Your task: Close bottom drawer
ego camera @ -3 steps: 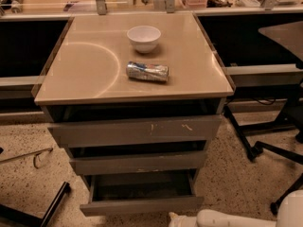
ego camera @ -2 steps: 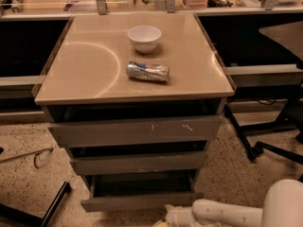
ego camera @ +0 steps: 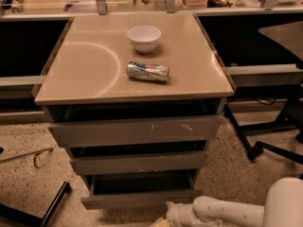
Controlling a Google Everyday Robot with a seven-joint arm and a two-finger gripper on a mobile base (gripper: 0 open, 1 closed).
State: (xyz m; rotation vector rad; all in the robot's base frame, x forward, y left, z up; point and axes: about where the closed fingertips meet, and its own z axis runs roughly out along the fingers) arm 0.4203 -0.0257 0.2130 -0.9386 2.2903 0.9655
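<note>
Maybe my gripper (ego camera: 164,217) is open, I cannot tell; just above it, the hard drawer (ego camera: 142,198) front should push easily.

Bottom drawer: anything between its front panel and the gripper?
Nothing in the way. The camera view shows the gripper low, just in front of the bottom drawer, right of its centre, with only a sliver of speckled floor between them.

Smooth white arm (ego camera: 227,214): a rounded tube, a broad domed shell at the right, a ringed collar towards the wrist; yellowish gripper (ego camera: 160,222) low at the bottom edge of view, mostly cut off
</note>
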